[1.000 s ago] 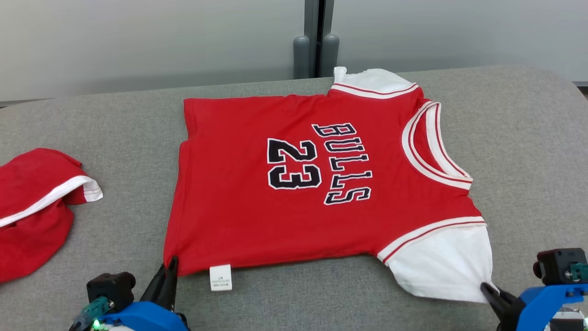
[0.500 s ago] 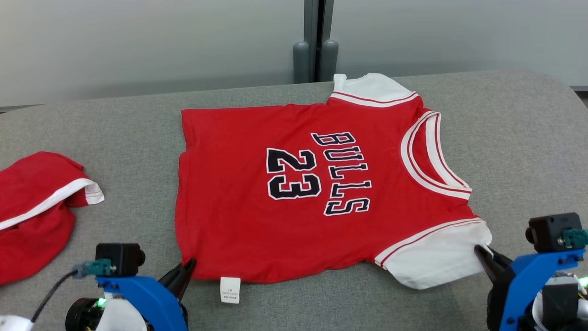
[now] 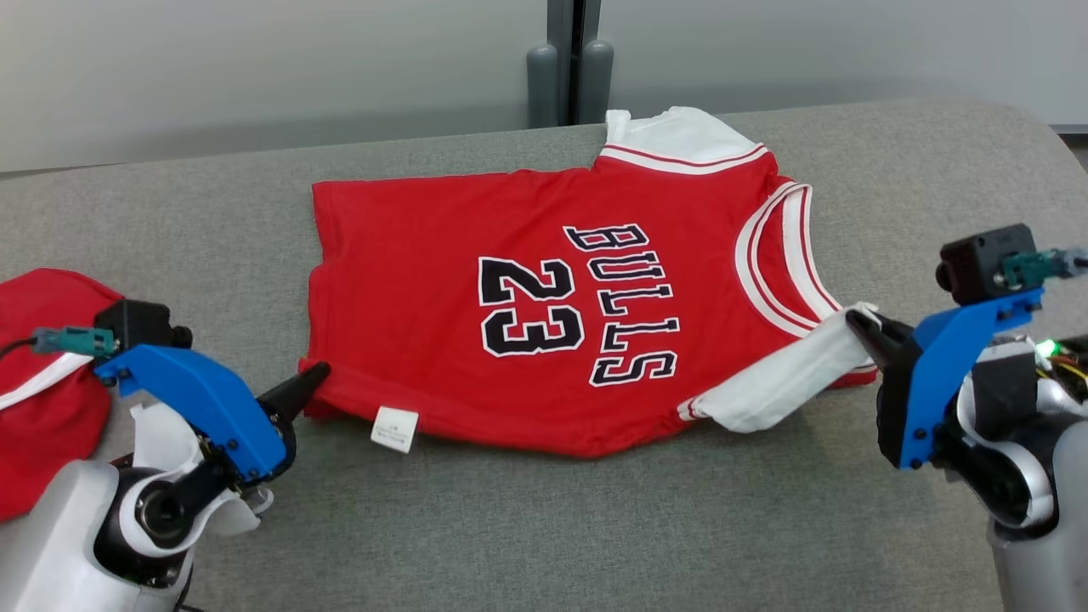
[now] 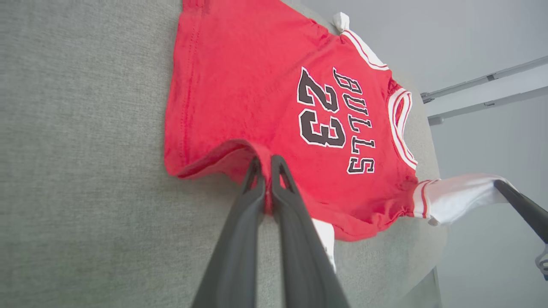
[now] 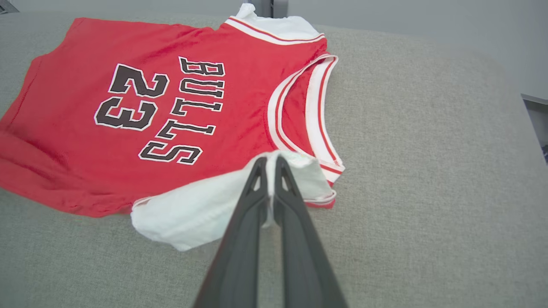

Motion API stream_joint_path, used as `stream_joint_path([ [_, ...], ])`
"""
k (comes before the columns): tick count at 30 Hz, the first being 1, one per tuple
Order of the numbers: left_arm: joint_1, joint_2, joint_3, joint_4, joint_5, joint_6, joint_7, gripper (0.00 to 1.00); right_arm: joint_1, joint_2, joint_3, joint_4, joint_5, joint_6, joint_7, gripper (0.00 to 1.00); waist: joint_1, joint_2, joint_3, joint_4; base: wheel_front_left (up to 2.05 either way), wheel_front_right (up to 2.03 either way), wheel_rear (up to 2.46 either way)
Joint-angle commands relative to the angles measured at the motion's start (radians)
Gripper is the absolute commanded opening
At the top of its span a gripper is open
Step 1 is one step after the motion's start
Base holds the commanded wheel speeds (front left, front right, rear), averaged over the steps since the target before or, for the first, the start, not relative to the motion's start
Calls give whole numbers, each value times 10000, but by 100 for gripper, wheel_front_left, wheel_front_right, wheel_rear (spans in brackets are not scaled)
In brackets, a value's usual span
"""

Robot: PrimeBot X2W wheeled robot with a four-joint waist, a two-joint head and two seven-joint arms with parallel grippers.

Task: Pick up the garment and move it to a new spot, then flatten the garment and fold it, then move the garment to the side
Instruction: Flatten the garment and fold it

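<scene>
The head view shows another red cloth (image 3: 38, 408) at the left; the wrist views show each pinch up close. The jersey (image 3: 544, 314) is red with white trim and lies on the grey cushion (image 3: 544, 527). The left gripper (image 4: 265, 164) squeezes its bottom hem (image 4: 205, 164), raised a bit. The right gripper (image 5: 269, 164) squeezes the near white sleeve (image 5: 192, 205), which seems to lie across the collar's (image 5: 316, 107) near end.

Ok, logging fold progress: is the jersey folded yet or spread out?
Spread, not folded: the jersey lies face up, print showing. The left gripper pinches its hem corner, the right gripper its white sleeve.
</scene>
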Motion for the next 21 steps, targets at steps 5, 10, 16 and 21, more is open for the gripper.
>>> stream_joint_path([
  [5, -822, -291, 264, 946, -379, 327, 232, 0, -1446, -701, 733, 1202, 407, 5, -469, 0, -2, 0, 279, -97, 0, 0, 0],
  [10, -1159, -438, 283, 1493, -358, 404, 180, 0, -2237, -1026, 1106, 2166, 581, 5, -1084, 0, -2, 0, 446, -68, 0, 0, 0],
  [16, -1442, -573, 260, 2012, -308, 577, 130, 0, -3016, -1123, 1368, 3285, 613, 5, -1874, 0, -2, 0, 704, 23, 0, 0, 0],
  [21, -1587, -551, 183, 2433, -109, 620, 3, 0, -3548, -1093, 1590, 4082, 425, 5, -2571, 0, -2, 0, 908, 52, 0, 0, 0],
])
